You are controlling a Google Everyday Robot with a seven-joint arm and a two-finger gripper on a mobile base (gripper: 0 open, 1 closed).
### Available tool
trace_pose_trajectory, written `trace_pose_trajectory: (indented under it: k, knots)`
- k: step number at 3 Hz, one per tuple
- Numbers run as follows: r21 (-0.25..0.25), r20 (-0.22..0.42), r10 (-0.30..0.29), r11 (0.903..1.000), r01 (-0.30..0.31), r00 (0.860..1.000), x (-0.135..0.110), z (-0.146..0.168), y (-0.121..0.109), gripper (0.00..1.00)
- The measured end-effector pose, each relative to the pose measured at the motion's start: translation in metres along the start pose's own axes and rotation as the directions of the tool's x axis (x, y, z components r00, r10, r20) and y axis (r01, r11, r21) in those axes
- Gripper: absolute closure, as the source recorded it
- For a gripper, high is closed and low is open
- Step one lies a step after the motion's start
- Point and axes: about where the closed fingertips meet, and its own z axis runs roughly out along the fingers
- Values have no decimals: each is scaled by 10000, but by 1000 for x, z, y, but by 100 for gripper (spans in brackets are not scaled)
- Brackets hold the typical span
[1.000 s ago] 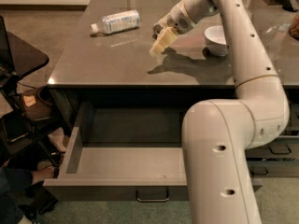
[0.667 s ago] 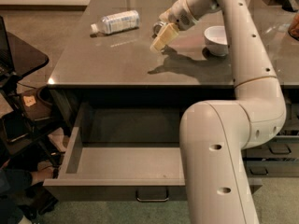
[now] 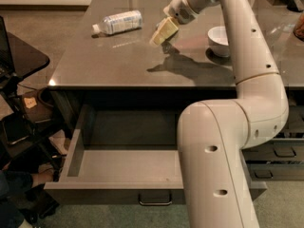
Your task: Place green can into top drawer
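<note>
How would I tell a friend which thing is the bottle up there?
Start at the big grey table above the open drawer. Toward its far left a clear plastic bottle lies on its side, left of the robot's gripper, which hangs over the tabletop. Unlike the round white bowl further right, it is long, see-through and white-labelled.

Grey table (image 3: 118,65): bottle (image 3: 118,22) on side, bowl (image 3: 219,39) upright; gripper (image 3: 159,35) above, between them.
</note>
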Motion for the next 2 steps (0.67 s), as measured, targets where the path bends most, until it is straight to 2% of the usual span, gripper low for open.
trace_pose_trajectory:
  k: [1, 2]
  knots:
    - [1713, -156, 129, 9852, -100, 9998, -18, -24, -35, 0]
    - [1847, -132, 140, 9827, -113, 9998, -19, -22, -39, 0]
